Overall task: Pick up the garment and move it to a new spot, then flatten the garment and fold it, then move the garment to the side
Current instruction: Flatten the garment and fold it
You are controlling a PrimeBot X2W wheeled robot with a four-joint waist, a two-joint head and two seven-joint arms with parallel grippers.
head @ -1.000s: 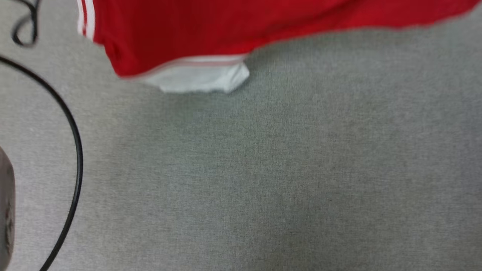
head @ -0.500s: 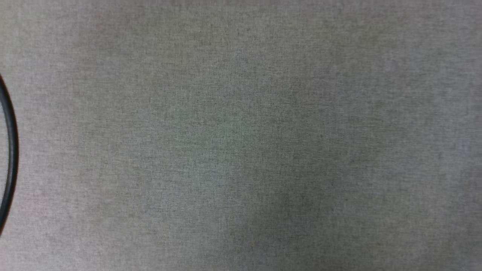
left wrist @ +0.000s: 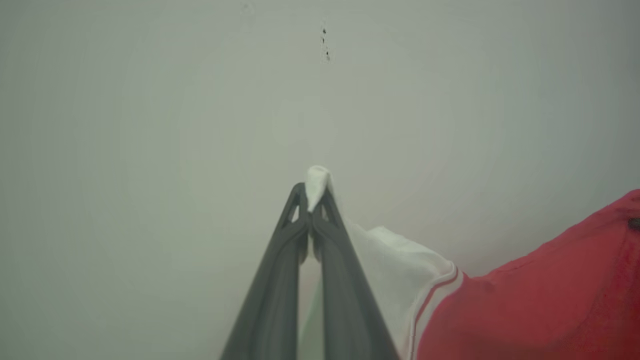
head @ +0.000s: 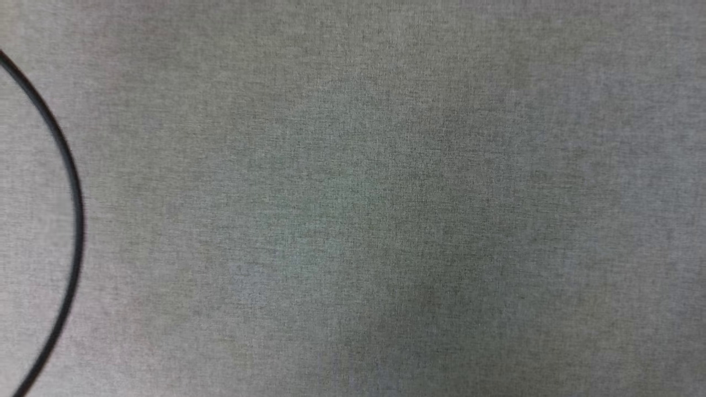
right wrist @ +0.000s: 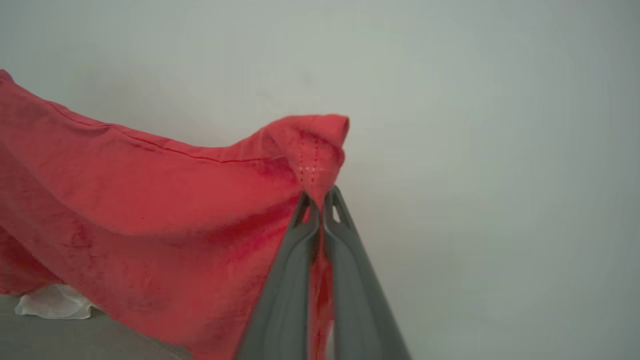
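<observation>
The garment is lifted between both arms. In the left wrist view my left gripper is shut on the corner of a white panel, and the red body of the garment with striped trim hangs to the right. In the right wrist view my right gripper is shut on a bunched red corner of the garment, which drapes away to the left. A white part of it touches the grey surface at the lower left.
The head view looks down on grey fabric surface with a black cable curving along its left edge. A pale plain wall lies beyond both grippers.
The head view has shifted: the red garment and white panel at its top a second ago have left it, and the black cable now sits further right than half a second ago.
</observation>
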